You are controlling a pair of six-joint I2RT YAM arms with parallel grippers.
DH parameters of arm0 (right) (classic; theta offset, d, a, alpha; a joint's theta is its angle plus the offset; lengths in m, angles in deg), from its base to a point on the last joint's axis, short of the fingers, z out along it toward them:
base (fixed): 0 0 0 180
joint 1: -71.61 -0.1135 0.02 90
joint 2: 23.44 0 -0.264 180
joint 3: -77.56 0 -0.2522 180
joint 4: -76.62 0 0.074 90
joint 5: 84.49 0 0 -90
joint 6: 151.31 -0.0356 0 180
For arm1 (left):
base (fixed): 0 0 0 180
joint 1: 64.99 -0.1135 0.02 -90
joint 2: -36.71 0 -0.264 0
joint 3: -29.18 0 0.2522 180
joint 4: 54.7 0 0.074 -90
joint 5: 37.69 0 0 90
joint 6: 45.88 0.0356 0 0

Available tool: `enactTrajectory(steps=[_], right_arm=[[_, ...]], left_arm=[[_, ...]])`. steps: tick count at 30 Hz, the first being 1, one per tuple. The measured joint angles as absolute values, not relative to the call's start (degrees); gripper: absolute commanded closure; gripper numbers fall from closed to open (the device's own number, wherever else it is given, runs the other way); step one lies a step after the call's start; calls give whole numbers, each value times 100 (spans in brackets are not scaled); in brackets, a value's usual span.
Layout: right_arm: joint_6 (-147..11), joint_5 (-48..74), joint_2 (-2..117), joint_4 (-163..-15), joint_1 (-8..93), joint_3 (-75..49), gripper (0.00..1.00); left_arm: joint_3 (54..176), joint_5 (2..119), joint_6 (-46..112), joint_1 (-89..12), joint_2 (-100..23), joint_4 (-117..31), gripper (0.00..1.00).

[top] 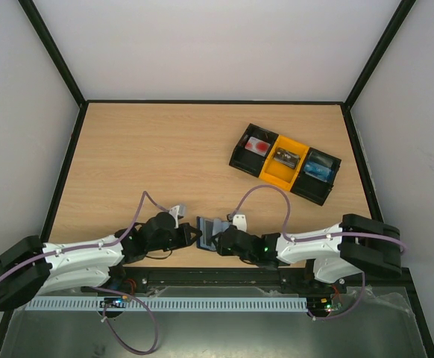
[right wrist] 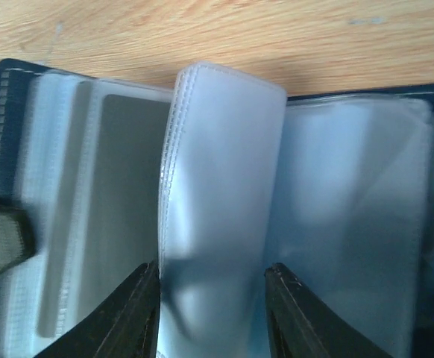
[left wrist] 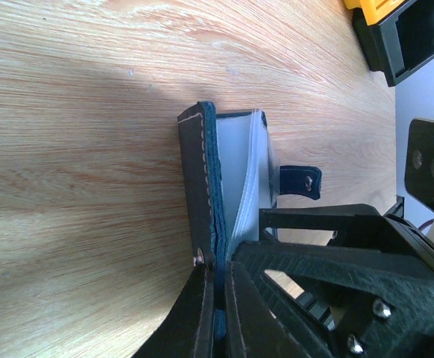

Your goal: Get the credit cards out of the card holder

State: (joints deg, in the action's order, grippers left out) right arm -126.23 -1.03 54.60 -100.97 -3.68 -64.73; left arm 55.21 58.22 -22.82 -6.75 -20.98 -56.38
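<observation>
The card holder [top: 208,226] stands open on the table near the front edge, between both grippers. My left gripper [left wrist: 218,268] is shut on the edge of its navy cover [left wrist: 199,179], and the closing tab [left wrist: 301,181] sticks out to the side. My right gripper [right wrist: 212,277] is open, one finger on each side of a clear plastic sleeve [right wrist: 221,171] that bows up from the holder. A grey rectangle [right wrist: 124,201] shows through a left pocket. A pinkish-white credit card with a red spot [top: 258,146] and a dark card [top: 285,157] lie in the tray.
The black-and-yellow three-compartment tray [top: 276,174] sits at the back right, with a blue item [top: 319,171] in its right compartment. Black frame rails border the wooden table [top: 150,164] on all sides.
</observation>
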Motion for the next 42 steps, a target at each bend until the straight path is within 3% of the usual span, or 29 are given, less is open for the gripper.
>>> enactTrajectory(steps=[13, 23, 33, 37, 42], right_arm=[[-12794, -818, 3949, -8480, -368, -6541, 61], [-12685, -573, 3497, -9474, -368, -6849, 66], [-12643, -108, 4559, -10508, -333, -6934, 73], [-12647, 142, 4907, -10949, -232, -7092, 76], [-12678, 452, 5339, -11321, -38, -7205, 79]], left_arm=[[5521, 5778, -2284, -671, -2044, -5610, 97], [5521, 5726, -2308, -664, -2044, -5601, 97], [5526, 5538, -2330, -662, -1960, -5385, 83], [5563, 5352, -2313, -651, -1698, -4989, 64], [5598, 5131, -2380, -645, -1274, -4635, 57]])
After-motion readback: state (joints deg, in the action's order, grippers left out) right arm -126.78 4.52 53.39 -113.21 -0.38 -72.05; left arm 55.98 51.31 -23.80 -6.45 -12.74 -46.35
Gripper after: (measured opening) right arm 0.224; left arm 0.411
